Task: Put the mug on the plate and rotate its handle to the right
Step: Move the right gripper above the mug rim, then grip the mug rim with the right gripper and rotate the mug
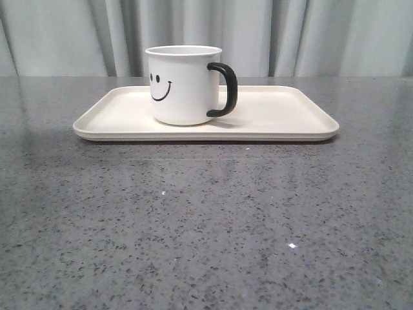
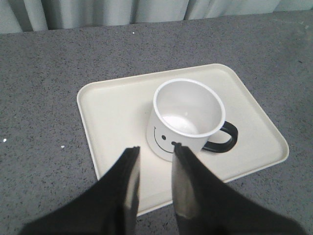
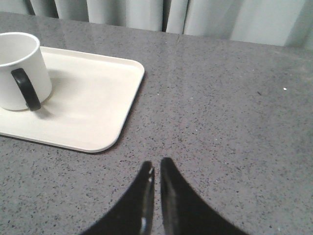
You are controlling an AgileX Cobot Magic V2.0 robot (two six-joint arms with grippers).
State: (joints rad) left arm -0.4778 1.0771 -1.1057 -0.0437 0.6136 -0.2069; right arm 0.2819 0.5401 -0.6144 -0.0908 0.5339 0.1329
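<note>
I am counting one mug (image 1: 183, 84), one plate (image 1: 284, 119), and one handle (image 1: 224, 90) in the front view. The mug is standing upright on the plate, a little toward 9 o'clock of the plate's middle, and its handle is pointing to 3 o'clock. The smiley face is showing toward 9 o'clock on the mug's side.

Neither of my grippers is showing in the front view; only the wrist views are catching them. My left gripper (image 2: 156, 182) is hovering above the near edge of the plate with its fingers (image 2: 184, 182) a narrow gap apart, holding nothing, just short of the mug. That view is also looking down into the mug, which is appearing empty inside. My right gripper (image 3: 155, 188) is hanging over the bare surface (image 3: 234, 112), well apart from the plate, with its fingers almost touching and nothing between them. From there I am seeing the handle side of the mug.

The surface is grey speckled stone with a slight sheen. Pale grey curtains (image 1: 322, 32) are hanging in folds behind it.
</note>
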